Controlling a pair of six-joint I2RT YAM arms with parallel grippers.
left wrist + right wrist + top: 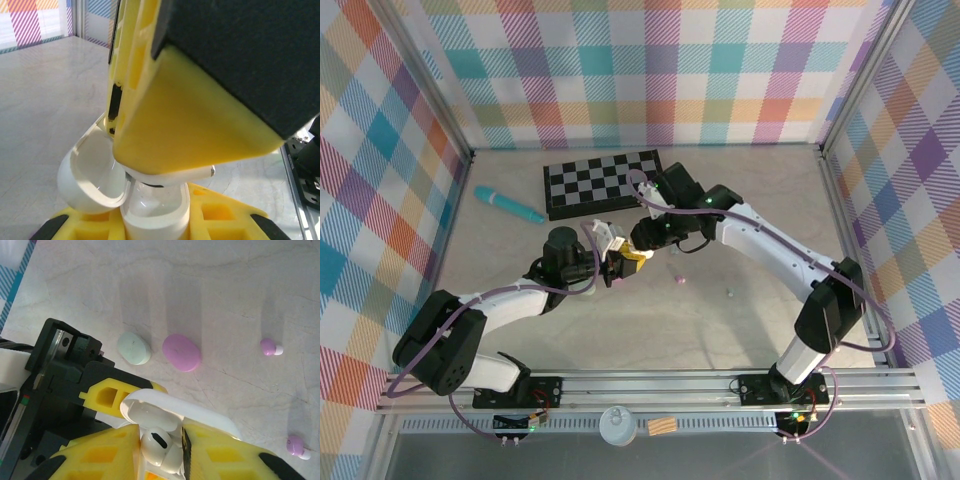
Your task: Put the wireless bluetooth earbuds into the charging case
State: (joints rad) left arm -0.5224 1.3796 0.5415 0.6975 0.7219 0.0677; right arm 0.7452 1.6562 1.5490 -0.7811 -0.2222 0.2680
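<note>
A white charging case (156, 212) stands upright with its lid (92, 180) swung open to the left, and my left gripper (155, 222) is shut on its body. My right gripper (161, 452) is shut on a white earbud (159, 445), held just above the case's open mouth. In the left wrist view the earbud's stem (197, 173) lies across the case's rim under the right gripper's yellow finger (200, 125). The two grippers meet at mid-table, left (617, 268) and right (636, 256). Two pink earbuds (270, 346) (297, 446) lie loose on the table.
A pale green case (134, 348) and a pink case (181, 352) lie shut beside each other, below my left gripper and a little nearer my bases. A small checkerboard (603, 182) and a teal pen-shaped thing (508, 204) lie at the back left. A pale green bud (730, 293) lies right of centre.
</note>
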